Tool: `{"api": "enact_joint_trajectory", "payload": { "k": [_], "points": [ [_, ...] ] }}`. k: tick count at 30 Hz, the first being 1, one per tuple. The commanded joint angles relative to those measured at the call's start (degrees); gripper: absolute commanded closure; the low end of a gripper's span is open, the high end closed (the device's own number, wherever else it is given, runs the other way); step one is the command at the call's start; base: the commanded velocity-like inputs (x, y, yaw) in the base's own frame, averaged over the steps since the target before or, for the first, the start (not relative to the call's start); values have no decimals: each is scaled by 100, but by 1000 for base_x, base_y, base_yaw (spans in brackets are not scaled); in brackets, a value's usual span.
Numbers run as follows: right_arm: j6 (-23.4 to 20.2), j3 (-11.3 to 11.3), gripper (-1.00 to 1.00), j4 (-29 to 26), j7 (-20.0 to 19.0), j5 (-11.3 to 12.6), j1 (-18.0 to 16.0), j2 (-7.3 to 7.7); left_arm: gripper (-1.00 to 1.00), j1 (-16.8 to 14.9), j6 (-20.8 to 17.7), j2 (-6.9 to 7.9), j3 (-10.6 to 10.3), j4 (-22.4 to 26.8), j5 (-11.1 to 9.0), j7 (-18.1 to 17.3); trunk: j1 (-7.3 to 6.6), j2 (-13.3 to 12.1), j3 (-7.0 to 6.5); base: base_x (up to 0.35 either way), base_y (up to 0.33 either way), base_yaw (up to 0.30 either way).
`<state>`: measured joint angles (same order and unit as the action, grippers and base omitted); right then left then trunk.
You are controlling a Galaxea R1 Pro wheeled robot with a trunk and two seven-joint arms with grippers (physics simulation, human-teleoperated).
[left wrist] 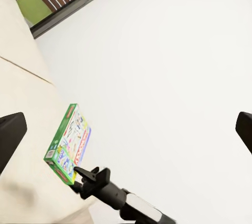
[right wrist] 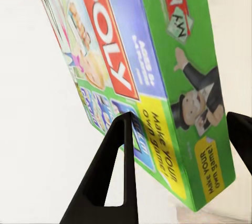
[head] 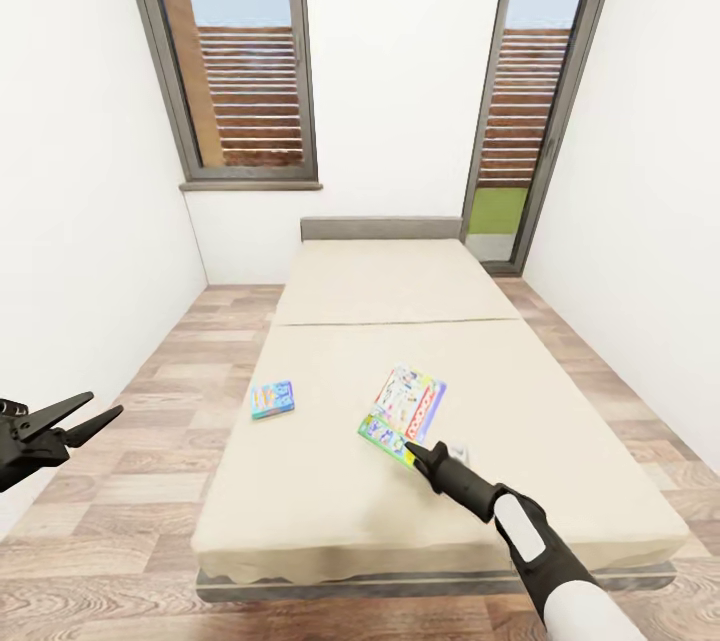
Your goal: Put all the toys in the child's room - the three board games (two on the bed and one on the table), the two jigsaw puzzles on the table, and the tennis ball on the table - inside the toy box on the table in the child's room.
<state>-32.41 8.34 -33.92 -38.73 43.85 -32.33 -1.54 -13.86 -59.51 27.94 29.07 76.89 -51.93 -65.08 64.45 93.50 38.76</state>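
Observation:
One board game lies on the beige bed (head: pixel 400 291). It is a small blue one (head: pixel 272 399) near the bed's left side. The white-red-green Monopoly box (head: pixel 405 403) is held in the air right of it, at a slant. My right gripper (head: pixel 415 451) is at that box's near corner. In the right wrist view the box (right wrist: pixel 157 51) fills the narrowed gap of the gripper (right wrist: pixel 181 116), one finger against the printed top and the other behind the green side. My left gripper (head: pixel 105 404) hangs open over the floor left of the bed, holding nothing. The left wrist view also takes in the Monopoly box (left wrist: pixel 71 140) and the right gripper (left wrist: pixel 79 171).
The bed's grey headboard (head: pixel 380 227) stands against the far white wall between two tall grey-framed windows (head: pixel 245 51). Wood-plank floor (head: pixel 190 361) runs along both sides of the bed. White walls close in on the left and right.

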Motion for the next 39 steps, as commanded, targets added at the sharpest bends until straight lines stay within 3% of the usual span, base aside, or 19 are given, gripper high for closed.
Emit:
{"api": "enact_joint_trajectory", "payload": {
  "k": [1, 7, 15, 19, 25, 32, 39],
  "points": [
    [-58, -30, 100, -171, 10, -28, 12, 14, -100, -3, -26, 1, 2, 0, -1, -10, -23, -39, -13, 0, 0, 0],
    [-700, -216, 100, -501, 10, -39, 34, 50, -100, -3, -25, 1, 4, 0, -1, -36, -155, -280, -120, 0, 0, 0],
    [-829, -271, 100, -583, -36, -61, 42, 81, -100, -3, -33, -43, 2, 1, -1, -61, -330, -601, -264, 0, 0, 0],
    [-824, -286, 100, -606, -60, -65, 56, 70, -100, -3, -39, -72, -28, 12, -3, -74, -418, -761, -336, 0, 0, 0],
    [-578, -64, 100, -601, -67, -90, 83, 272, -100, -33, -49, 124, -218, 158, 50, -266, -417, -760, -335, 0, 0, 0],
    [-294, -6, 100, -583, 4, -63, 70, 480, -100, -30, -49, -86, -439, 38, 43, -101, -417, -760, -335, 0, 0, 0],
    [-55, -11, 100, -582, 23, -81, 69, 476, -100, -30, -49, -95, -560, 36, 43, -67, -417, -760, -338, 0, 0, 12]
  ]
}}
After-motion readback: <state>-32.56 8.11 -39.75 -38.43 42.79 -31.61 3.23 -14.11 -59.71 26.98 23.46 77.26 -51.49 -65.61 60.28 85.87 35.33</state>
